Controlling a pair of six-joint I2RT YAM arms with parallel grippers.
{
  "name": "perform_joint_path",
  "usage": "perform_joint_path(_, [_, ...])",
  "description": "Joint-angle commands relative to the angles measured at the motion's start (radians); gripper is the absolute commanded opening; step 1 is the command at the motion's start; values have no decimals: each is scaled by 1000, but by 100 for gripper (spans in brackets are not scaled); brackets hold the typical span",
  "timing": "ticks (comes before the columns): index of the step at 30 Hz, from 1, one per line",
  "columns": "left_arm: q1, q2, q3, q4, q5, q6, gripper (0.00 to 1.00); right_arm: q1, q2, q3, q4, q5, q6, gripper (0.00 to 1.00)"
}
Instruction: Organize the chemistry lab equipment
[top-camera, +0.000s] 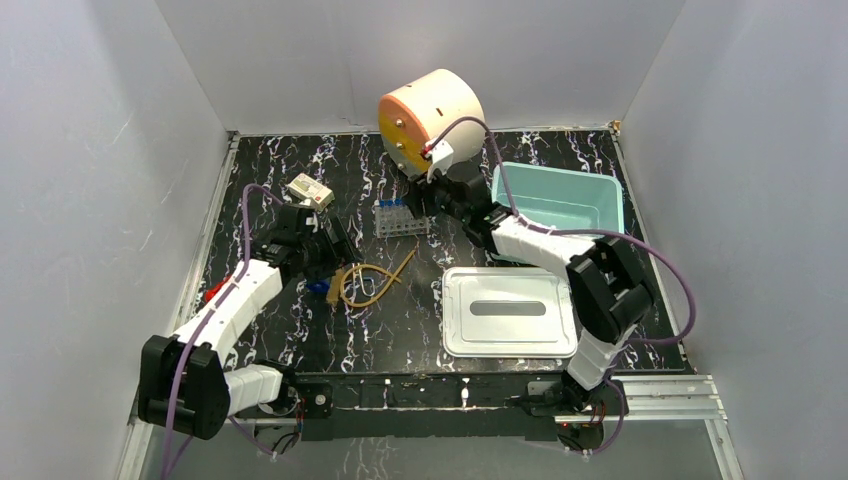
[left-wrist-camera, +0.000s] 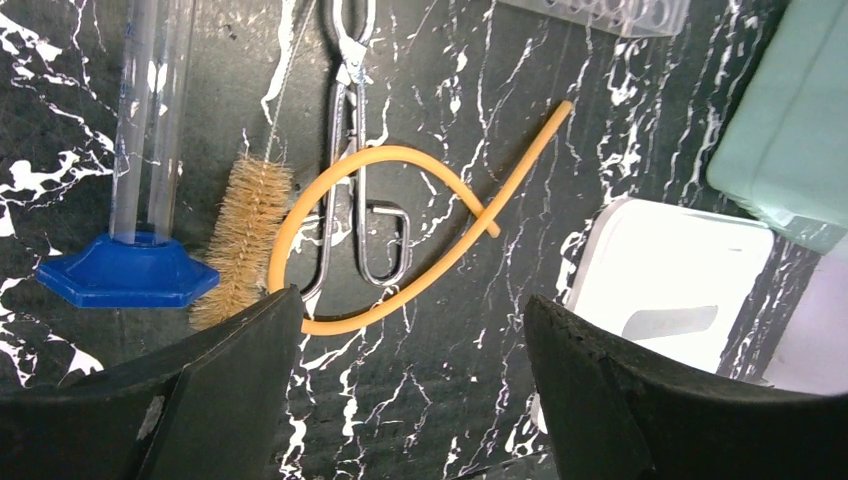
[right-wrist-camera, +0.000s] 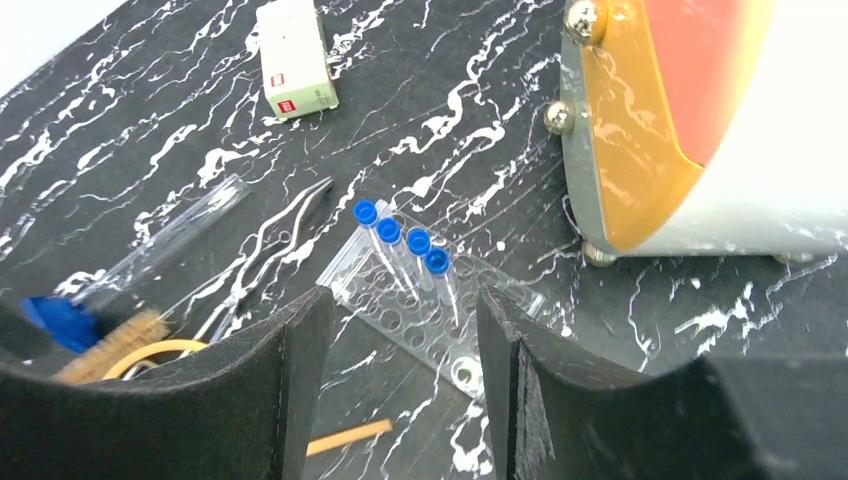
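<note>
My left arm reaches forward from its base, forearm slanting inward. My left tool (top-camera: 325, 245) points downward, jaws spread wide with nothing gripped. My right arm folds at the elbow and stretches farther back. My right tool (right-wrist-camera: 405, 297) tilts down, jaws parted and empty.

Enclosed lab test booth: plain white walls (top-camera: 120, 150), black marbled tabletop (top-camera: 400, 330), tube rack (top-camera: 404, 221), bottle brush (left-wrist-camera: 245, 238)

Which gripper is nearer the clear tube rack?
Right. The right gripper hovers high near the back of the tube rack; the left gripper sits apart, above the rubber tubing.
</note>
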Motion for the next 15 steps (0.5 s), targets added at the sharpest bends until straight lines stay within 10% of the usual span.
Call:
perform_joint_path(1, [-4,-47,56,-26,27,-14,81,2,-113,79,-259,58,128,63])
perform_joint_path(15, [-10,114,173,-194,-65,38,68,1,-502,-31,-576,53,370,62])
